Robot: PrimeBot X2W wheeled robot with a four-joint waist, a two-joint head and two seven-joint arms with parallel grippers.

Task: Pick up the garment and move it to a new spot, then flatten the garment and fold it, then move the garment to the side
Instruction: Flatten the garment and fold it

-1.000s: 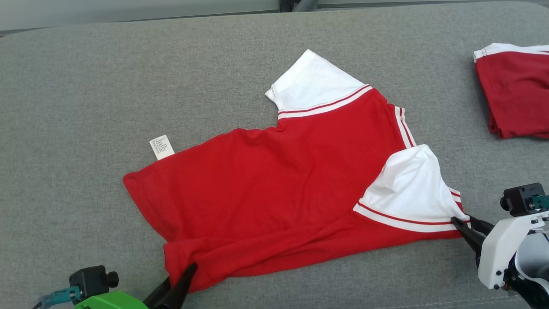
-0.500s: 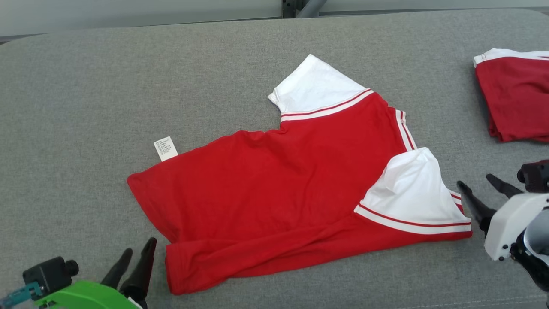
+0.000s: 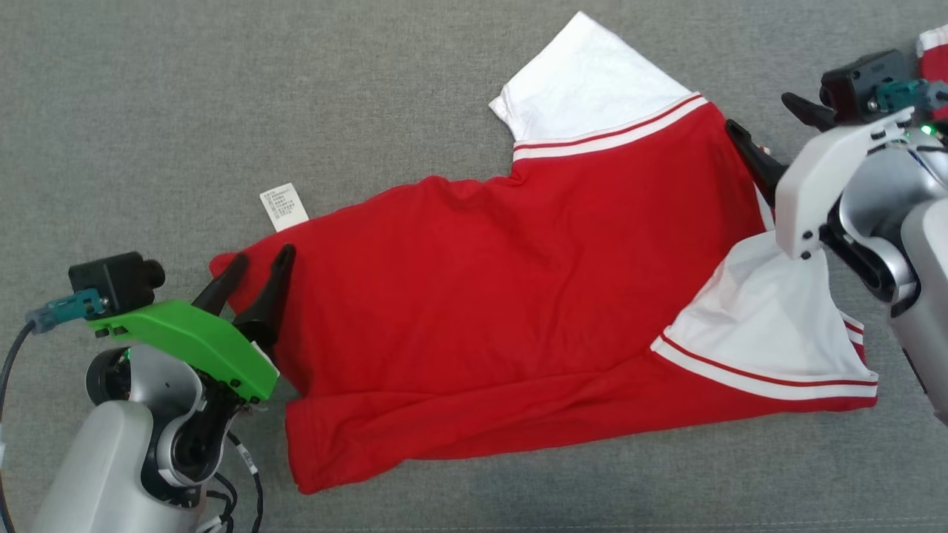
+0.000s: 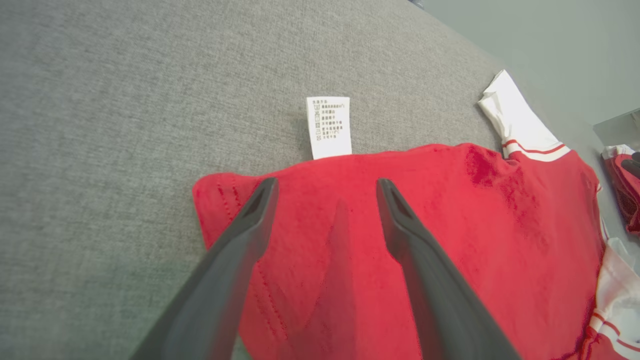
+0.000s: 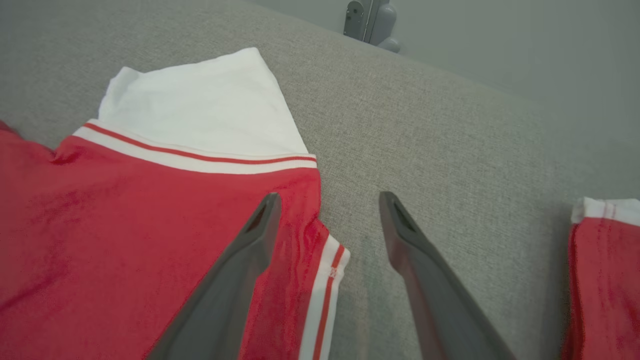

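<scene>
- A red short-sleeved knit garment [image 3: 481,296] with white sleeves and red-and-white striped trim lies spread out in the middle of a grey fabric-covered surface [image 3: 148,111]. Its hem is to the left and its shoulders are to the right.
- It is not fully flat: a long fold runs along its near edge, and shallow wrinkles cross the body.
- One white sleeve [image 3: 585,81] sticks out on the far side. The other white sleeve [image 3: 770,326] lies folded inward over the near right part of the body.
- A small white printed care label [image 3: 284,207] pokes out from the far left edge onto the bare surface.
- The left claw [image 3: 264,256], on a green mount, is spread wide and holds nothing. Both dark fingers point over the garment's far left hem corner, just on the near side of the label. Whether the tips touch the cloth cannot be told.
- The right claw [image 3: 761,112], on a white mount, is also spread and empty, at the garment's far right shoulder edge.
- In the right wrist view, one finger [image 5: 242,260] lies over the red cloth beside a striped band, and the other is over bare grey surface.
- A second red cloth item with white trim [image 3: 932,44] lies at the far right, apart from the first.
</scene>
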